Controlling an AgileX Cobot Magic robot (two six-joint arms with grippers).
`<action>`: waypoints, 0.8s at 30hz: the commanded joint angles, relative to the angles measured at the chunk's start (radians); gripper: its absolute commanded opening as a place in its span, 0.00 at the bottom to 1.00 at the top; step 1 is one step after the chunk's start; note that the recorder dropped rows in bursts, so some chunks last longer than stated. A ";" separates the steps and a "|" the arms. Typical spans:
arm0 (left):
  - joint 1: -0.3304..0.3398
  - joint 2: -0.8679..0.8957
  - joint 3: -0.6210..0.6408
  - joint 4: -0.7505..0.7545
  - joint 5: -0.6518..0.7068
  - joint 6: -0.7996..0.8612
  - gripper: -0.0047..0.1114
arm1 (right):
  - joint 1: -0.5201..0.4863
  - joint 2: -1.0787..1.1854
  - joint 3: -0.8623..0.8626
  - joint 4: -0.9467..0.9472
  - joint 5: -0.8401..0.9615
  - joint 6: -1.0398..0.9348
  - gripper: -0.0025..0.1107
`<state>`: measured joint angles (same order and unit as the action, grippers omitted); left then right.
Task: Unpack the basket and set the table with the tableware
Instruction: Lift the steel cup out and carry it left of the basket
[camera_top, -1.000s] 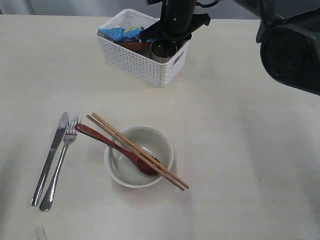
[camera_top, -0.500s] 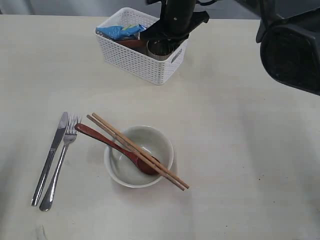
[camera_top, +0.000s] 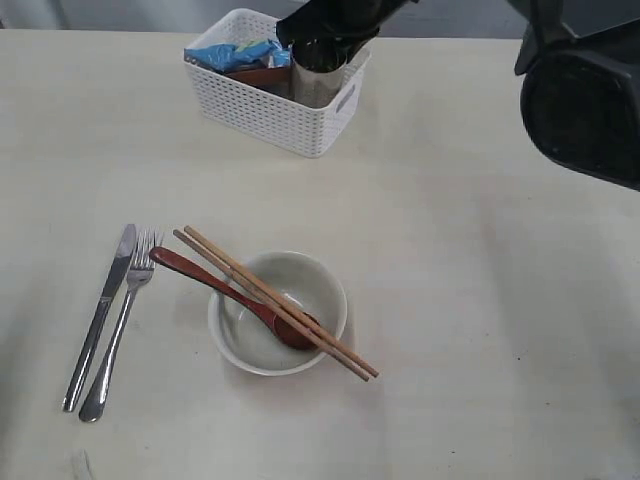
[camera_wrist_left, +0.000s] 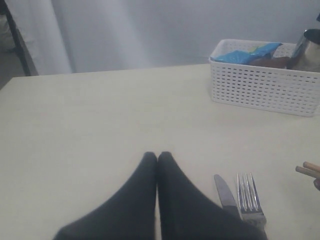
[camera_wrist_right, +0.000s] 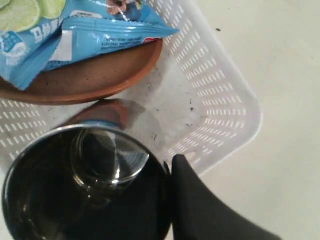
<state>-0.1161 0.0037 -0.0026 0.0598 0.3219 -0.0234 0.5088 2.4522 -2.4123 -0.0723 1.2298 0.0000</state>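
- Your right tool (camera_wrist_right: 169, 192) is pinching the cup (camera_wrist_right: 85, 195) by its wall. One finger (camera_wrist_right: 200, 210) shows outside the rim; the other is presumably inside, lost in the dark of the cup.
- The cup stands upright, mouth up, over the near right corner of the basket (camera_wrist_right: 225, 115). In the exterior view its body shows above the basket's near rim, so it looks clear of the basket floor — though you cannot confirm the gap.
- What the next move turns on: from the cup, the setting lies toward the near edge of the desk (camera_top: 480, 300) and slightly left, well apart from the basket. The bowl (camera_top: 250, 345) sits there with the spoon (camera_top: 190, 268) and chopsticks (camera_top: 215, 250) laid slantwise across it, and the knife (camera_top: 100, 315) and fork (camera_top: 120, 330) lie side by side to its left.
- The right arm has the cup, so the carry is its job. Bare desk to the right of the bowl looks like the easiest landing.
- Your left tool (camera_wrist_left: 156, 165) is pressed together and empty, well above the desk and short of the knife and fork.
- In the basket, the plate (camera_wrist_right: 100, 75) lies mostly under the bag (camera_wrist_right: 85, 30).
- The right tool is cut off at the top of the exterior view, and a dark bulk (camera_top: 585, 100) blocks the far right — you cannot see the desk behind it.
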 joint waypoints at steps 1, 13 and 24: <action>0.002 -0.004 0.003 -0.004 -0.002 0.001 0.04 | -0.006 -0.027 -0.023 -0.024 -0.009 0.000 0.02; 0.002 -0.004 0.003 -0.004 -0.002 0.001 0.04 | 0.000 -0.131 -0.023 -0.027 -0.009 0.008 0.02; 0.002 -0.004 0.003 -0.004 -0.002 0.001 0.04 | 0.175 -0.163 0.082 0.173 -0.009 -0.127 0.02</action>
<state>-0.1161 0.0037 -0.0026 0.0598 0.3219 -0.0234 0.6535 2.2991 -2.3763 0.0957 1.2279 -0.0881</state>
